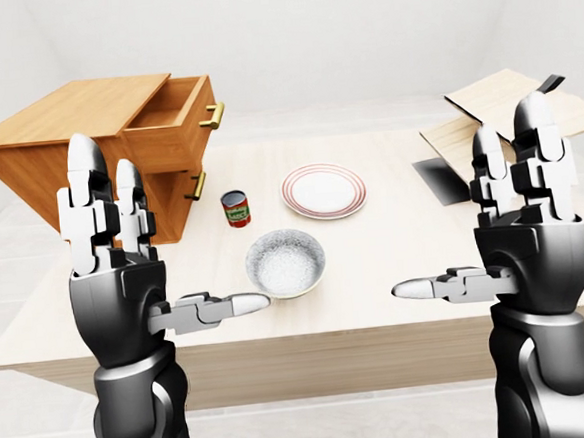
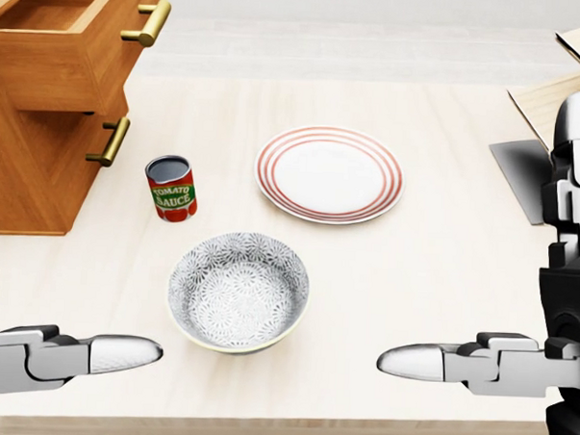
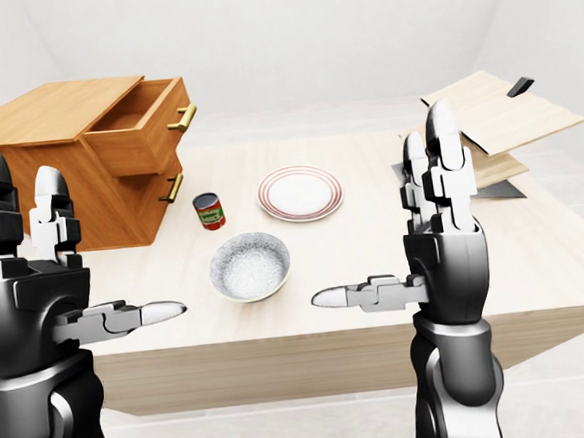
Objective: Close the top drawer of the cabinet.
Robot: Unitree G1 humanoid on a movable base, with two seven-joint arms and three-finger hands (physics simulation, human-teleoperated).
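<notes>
Top drawer (image 1: 170, 122) ajar, table (image 1: 395, 262) edge near

Left hand (image 1: 114, 256): raised upright, two silver-tipped fingers (image 1: 87, 183) pointing up, thumb stretched sideways, holding nothing.
Right hand (image 1: 525, 223): mirrored pose, spread wide, thumb pointing inward.
Forearms: dark, vertical.

Wooden cabinet (image 1: 62, 160) at left end of pale table (image 1: 394, 242), upper left in left-eye view. Orange-brown wood, flat top, two drawers stacked on the side facing the table's middle. Top drawer (image 1: 170, 127) pulled well out, overhanging the tabletop, inside visible and apparently empty. Brass bar handle (image 1: 213, 115) on its face. Lower drawer (image 1: 182, 192) shut flush, matching brass handle (image 1: 198, 185). Not touched by either hand.
</notes>
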